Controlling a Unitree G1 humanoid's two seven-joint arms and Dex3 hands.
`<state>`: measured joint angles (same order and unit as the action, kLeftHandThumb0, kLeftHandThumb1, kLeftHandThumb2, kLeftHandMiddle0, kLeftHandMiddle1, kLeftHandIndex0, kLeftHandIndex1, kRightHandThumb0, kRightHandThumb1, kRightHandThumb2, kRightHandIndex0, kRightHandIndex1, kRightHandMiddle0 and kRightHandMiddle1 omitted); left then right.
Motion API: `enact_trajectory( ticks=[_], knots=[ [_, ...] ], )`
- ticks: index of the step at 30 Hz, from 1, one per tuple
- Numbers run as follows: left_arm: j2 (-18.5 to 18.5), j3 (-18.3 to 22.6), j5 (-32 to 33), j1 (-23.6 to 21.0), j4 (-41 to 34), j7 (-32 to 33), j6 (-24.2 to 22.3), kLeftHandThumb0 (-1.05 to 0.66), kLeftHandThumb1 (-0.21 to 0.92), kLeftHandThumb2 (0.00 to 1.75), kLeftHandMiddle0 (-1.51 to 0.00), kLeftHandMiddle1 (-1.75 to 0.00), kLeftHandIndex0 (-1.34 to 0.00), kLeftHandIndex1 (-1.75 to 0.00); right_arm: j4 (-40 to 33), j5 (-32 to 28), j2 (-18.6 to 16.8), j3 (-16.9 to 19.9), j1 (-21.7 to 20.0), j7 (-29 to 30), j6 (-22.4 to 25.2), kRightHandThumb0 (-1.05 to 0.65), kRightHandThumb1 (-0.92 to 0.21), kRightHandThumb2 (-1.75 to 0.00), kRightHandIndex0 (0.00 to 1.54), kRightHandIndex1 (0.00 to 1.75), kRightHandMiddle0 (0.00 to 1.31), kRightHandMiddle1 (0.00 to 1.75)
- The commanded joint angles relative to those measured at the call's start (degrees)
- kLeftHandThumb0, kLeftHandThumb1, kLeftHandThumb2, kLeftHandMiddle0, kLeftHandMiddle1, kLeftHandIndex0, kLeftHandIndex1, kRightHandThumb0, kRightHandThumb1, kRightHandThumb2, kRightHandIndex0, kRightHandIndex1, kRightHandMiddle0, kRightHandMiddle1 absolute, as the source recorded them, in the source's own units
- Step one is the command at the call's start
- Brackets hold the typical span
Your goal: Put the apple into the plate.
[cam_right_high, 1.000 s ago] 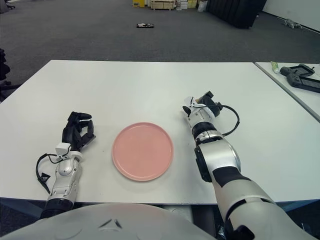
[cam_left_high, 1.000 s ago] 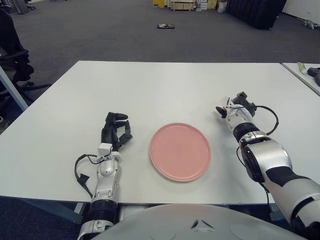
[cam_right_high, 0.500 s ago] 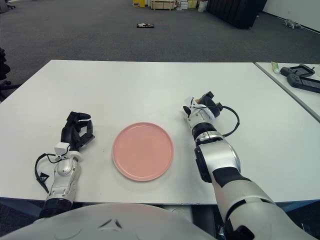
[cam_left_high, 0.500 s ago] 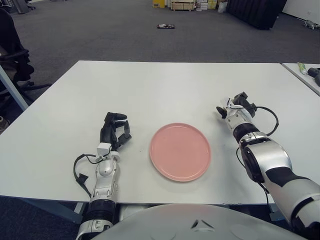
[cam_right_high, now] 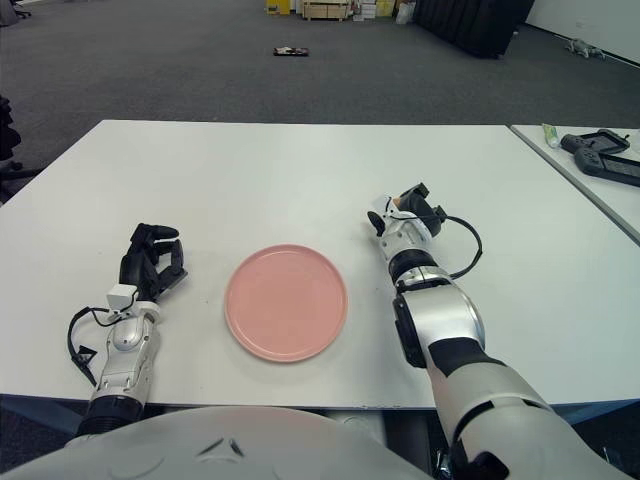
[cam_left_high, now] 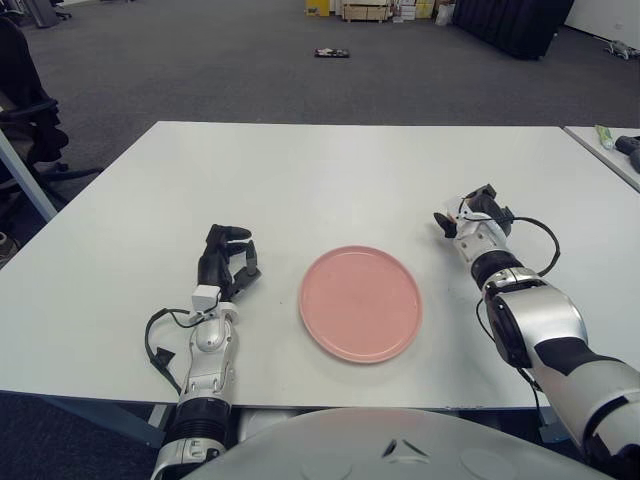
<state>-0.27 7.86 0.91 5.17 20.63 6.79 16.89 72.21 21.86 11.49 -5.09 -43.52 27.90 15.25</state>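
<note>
- Near the bottom centre of the frame, a pink plate lies flat on the white table, in the same spot as a second ago; nothing rests on it.
- Only a sliver of the apple shows, at the right hand.
- Left of the plate, the left hand shows with its dark fingers curled inward and holding nothing; it has slid a little toward the left since the earlier frame.
- Right of the plate and slightly higher in the frame, the right hand has shifted a touch to the right; whether its fingers are spread or closed cannot be told.
- At the far right edge, a second table carries a dark device.
</note>
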Motion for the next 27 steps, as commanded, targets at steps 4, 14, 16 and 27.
enact_trajectory(
  ticks=[4,14,16,27],
  knots=[
    [0.1,0.53,0.13,1.06,2.71,0.28,-1.48,-0.4,0.6,0.96,-0.62,-1.75,-0.39,-1.75,2.97,-2.32,-1.0,1.38,3.98,0.83,0.19,-0.02,-0.33,-1.25,0.41,1.75,0.63,1.59],
    [0.11,0.41,0.05,0.97,2.64,0.11,-1.11,-0.4,0.61,0.96,-0.62,-1.75,-0.39,-1.75,2.64,-5.23,-1.07,4.22,4.84,3.45,-6.32,-0.01,-0.16,-1.48,0.66,1.72,0.59,1.71],
    [0.2,0.4,-0.07,0.92,2.81,0.12,-0.93,-0.4,0.61,0.96,-0.62,-1.75,-0.39,-1.75,2.68,-5.88,-1.05,4.92,4.88,3.5,-7.37,-0.01,-0.13,-1.51,0.7,1.7,0.59,1.73],
    [-0.19,0.8,0.8,0.7,3.23,0.01,-0.93,-0.4,0.6,0.97,-0.61,-1.75,-0.4,-1.75,3.57,-6.43,-0.29,5.93,5.74,4.9,-13.64,-0.01,0.0,-1.63,0.87,1.6,0.65,1.75]
  ],
)
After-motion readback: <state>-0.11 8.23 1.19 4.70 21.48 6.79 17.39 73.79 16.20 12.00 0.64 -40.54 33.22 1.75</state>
